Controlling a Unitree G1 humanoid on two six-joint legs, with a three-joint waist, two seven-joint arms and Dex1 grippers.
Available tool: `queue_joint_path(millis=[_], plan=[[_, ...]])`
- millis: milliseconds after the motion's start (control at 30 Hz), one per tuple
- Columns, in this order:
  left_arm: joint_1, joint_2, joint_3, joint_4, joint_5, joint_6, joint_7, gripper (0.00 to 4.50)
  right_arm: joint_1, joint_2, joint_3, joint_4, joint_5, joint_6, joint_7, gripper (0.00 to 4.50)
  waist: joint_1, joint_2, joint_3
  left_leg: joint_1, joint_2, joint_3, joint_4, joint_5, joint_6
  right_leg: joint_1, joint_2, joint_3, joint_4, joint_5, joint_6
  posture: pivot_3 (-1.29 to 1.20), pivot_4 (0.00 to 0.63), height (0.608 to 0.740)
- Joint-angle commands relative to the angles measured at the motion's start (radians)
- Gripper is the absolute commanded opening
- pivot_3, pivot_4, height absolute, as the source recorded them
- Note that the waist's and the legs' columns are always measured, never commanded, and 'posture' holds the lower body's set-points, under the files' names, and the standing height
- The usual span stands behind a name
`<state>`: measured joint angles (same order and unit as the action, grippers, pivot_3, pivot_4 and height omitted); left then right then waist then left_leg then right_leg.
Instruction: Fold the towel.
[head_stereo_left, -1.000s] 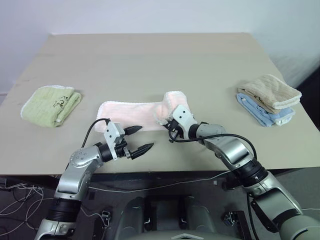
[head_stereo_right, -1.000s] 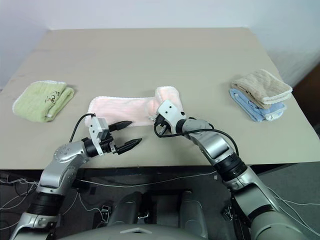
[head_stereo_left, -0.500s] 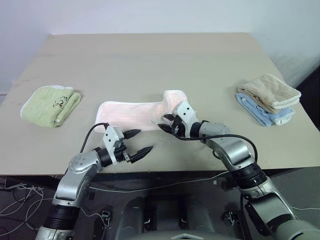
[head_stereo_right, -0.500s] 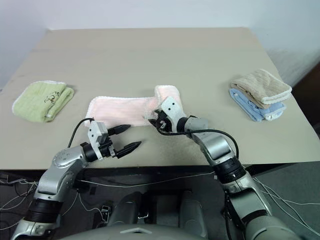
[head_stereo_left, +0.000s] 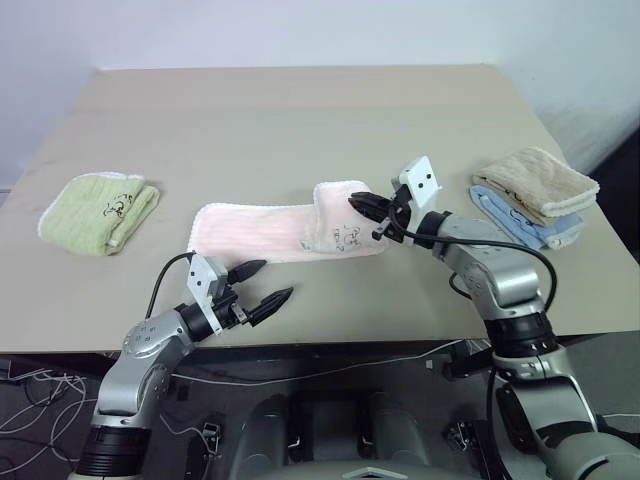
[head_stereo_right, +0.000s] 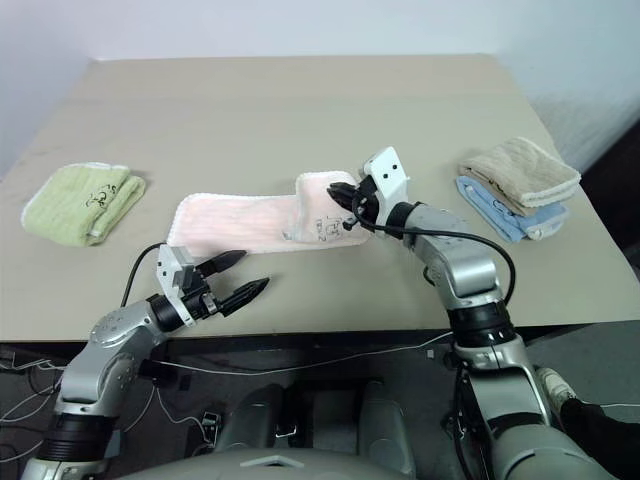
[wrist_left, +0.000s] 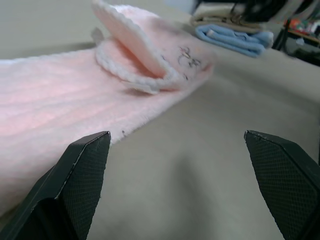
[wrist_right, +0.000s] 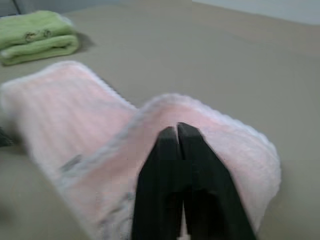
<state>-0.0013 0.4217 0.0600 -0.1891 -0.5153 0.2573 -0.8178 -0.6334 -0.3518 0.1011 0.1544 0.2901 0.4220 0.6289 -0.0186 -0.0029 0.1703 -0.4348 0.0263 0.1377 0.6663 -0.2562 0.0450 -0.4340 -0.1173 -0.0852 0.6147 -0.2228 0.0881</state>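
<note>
- towel (head_stereo_left: 262, 231): pale pink terry, long strip with whitish scalloped edge
- lies flat near the table's centre, long axis running left-right
- right end doubled back over itself, folded flap on top, small dark print showing on it
- left part single layer, spread flat

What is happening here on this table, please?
A two-armed robot is folding the pink towel on the table. Its right end is turned over onto itself. The right gripper, shut, hovers at that fold; no grip is visible. The left gripper waits open near the front edge. Other folded towels lie at both sides.
</note>
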Motion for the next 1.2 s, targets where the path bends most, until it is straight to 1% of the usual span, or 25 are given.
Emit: queue_joint_path(millis=[33, 167, 300, 400, 467, 1033, 1067, 1100, 1133, 1167, 1200], plan=[[0.013, -0.016, 0.027, -0.066, -0.029, 0.012, 0.04, 4.5, -0.06, 0.051, 0.04, 0.185, -0.081, -0.146, 0.007, 0.05, 0.0, 0.0, 0.0, 0.0, 0.0, 0.0, 0.0, 0.0, 0.0, 0.0, 0.0, 0.0, 0.0, 0.0, 0.0, 0.0, 0.15, 0.74], [0.043, -0.042, 0.04, -0.12, -0.038, 0.039, 0.12, 4.5, -0.087, 0.099, 0.09, 0.382, -0.153, -0.243, 0.045, 0.05, 0.0, 0.0, 0.0, 0.0, 0.0, 0.0, 0.0, 0.001, -0.001, 0.001, 0.001, 0.0, 0.0, 0.0, 0.0, 0.0, 0.15, 0.74], [0.085, -0.072, 0.061, -0.196, -0.058, 0.083, 0.217, 4.5, -0.084, 0.11, 0.128, 0.476, -0.222, -0.301, 0.056, 0.05, -0.002, -0.001, -0.001, 0.001, 0.0, 0.0, 0.0, 0.001, -0.001, 0.002, 0.001, 0.0, 0.0, 0.0, 0.001, 0.0, 0.15, 0.74], [0.108, -0.096, 0.075, -0.241, -0.071, 0.138, 0.306, 4.5, -0.081, 0.118, 0.097, 0.458, -0.205, -0.335, 0.068, 0.05, -0.002, -0.001, -0.001, 0.006, 0.0, 0.0, 0.0, 0.0, -0.001, 0.006, 0.001, 0.0, 0.0, 0.0, 0.0, 0.0, 0.15, 0.74], [0.112, -0.101, 0.078, -0.255, -0.077, 0.158, 0.332, 4.5, -0.082, 0.121, 0.084, 0.452, -0.2, -0.345, 0.072, 0.05, -0.002, -0.001, -0.001, 0.006, 0.0, 0.0, 0.0, 0.0, -0.001, 0.006, 0.001, 0.0, 0.0, 0.0, 0.0, 0.0, 0.15, 0.74], [0.112, -0.097, 0.078, -0.269, -0.089, 0.177, 0.353, 4.5, -0.082, 0.129, 0.069, 0.457, -0.215, -0.351, 0.081, 0.05, -0.002, -0.001, -0.001, 0.006, 0.0, 0.0, -0.001, -0.001, -0.004, 0.005, -0.001, 0.001, 0.0, -0.001, -0.001, 0.0, 0.15, 0.74], [0.116, -0.12, 0.093, -0.289, -0.119, 0.199, 0.392, 4.5, -0.083, 0.124, 0.05, 0.418, -0.186, -0.341, 0.097, 0.05, -0.002, -0.001, -0.001, 0.006, 0.0, 0.0, -0.001, -0.001, -0.004, 0.005, -0.001, 0.001, 0.0, -0.001, -0.002, 0.0, 0.15, 0.74], [0.11, -0.234, 0.144, -0.328, -0.273, 0.242, 0.623, 4.5, -0.117, 0.082, 0.008, 0.352, -0.137, -0.335, 0.144, 0.05, -0.002, 0.0, 0.0, 0.006, 0.0, 0.0, -0.001, -0.001, -0.004, 0.005, -0.001, 0.001, 0.0, -0.001, -0.002, 0.0, 0.15, 0.74], [0.105, -0.317, 0.185, -0.351, -0.373, 0.281, 0.785, 4.5, -0.142, 0.055, -0.018, 0.307, -0.107, -0.335, 0.18, 0.05, 0.001, 0.001, 0.002, 0.006, 0.0, 0.0, -0.001, -0.001, -0.004, 0.005, -0.002, 0.001, 0.0, -0.001, -0.002, 0.0, 0.15, 0.74], [0.099, -0.372, 0.215, -0.368, -0.445, 0.314, 0.901, 4.5, -0.157, 0.037, -0.033, 0.278, -0.088, -0.333, 0.203, 0.05, 0.005, 0.0, 0.002, 0.004, -0.001, -0.001, -0.001, -0.002, -0.003, 0.005, -0.004, 0.002, -0.001, 0.0, 0.0, 0.0, 0.15, 0.74], [0.092, -0.398, 0.233, -0.378, -0.482, 0.339, 0.966, 4.5, -0.164, 0.029, -0.038, 0.266, -0.081, -0.331, 0.214, 0.05, 0.006, -0.001, 0.002, 0.004, -0.002, -0.001, 0.0, -0.003, 0.0, 0.005, -0.006, 0.002, -0.001, 0.0, 0.001, 0.0, 0.15, 0.74]])
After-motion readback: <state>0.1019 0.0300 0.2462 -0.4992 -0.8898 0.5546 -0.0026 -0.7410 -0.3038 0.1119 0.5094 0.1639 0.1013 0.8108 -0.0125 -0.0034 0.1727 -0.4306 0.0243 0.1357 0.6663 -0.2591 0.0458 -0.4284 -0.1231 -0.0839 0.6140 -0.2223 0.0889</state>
